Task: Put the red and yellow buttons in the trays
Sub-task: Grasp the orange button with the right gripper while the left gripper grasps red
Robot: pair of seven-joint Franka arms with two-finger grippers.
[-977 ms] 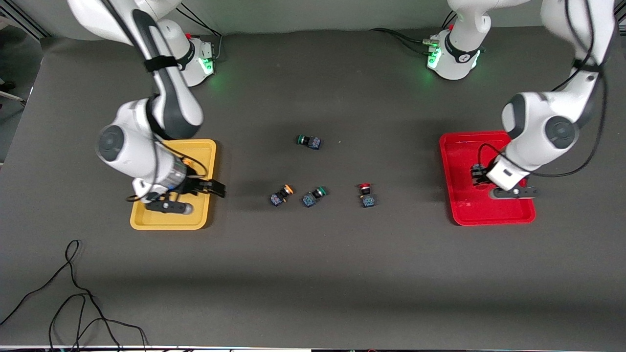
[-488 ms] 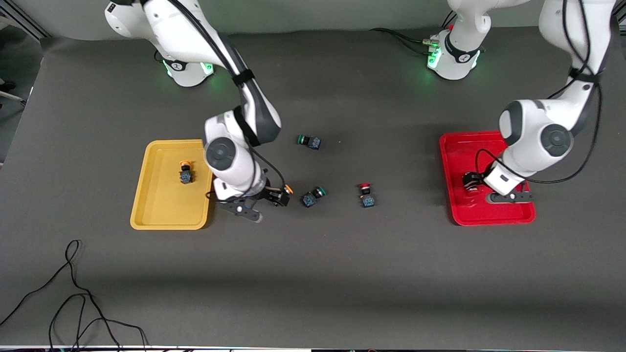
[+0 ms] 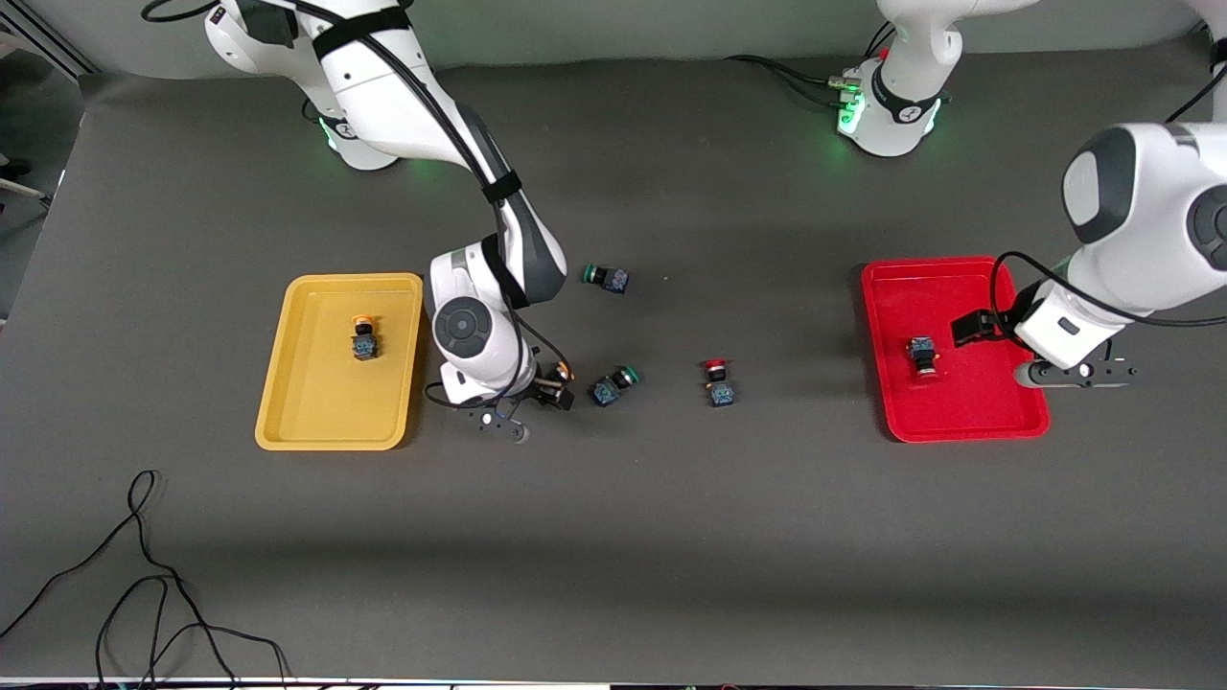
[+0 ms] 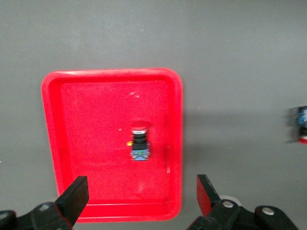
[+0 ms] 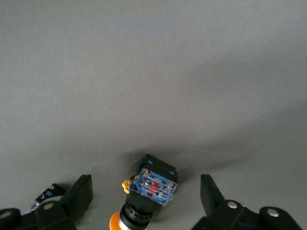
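Note:
The yellow tray (image 3: 316,402) holds one yellow button (image 3: 363,340). The red tray (image 3: 959,412) holds one red button (image 3: 923,353). My right gripper (image 3: 551,391) is low over the table beside the yellow tray, open, its fingers on either side of the second yellow button (image 5: 151,189), which lies on its side. My left gripper (image 3: 976,329) is open and empty, raised over the red tray (image 4: 110,143) with the red button (image 4: 139,141) below it. The second red button (image 3: 717,381) lies on its side on the table between the trays.
Two green-capped buttons lie on the table: one (image 3: 613,385) close beside my right gripper, one (image 3: 606,277) farther from the front camera. A black cable (image 3: 144,575) lies near the front edge at the right arm's end.
My right gripper left a yellow button in the yellow tray, moved to the second yellow button and came down around it. My left gripper let go of the red button and rose.

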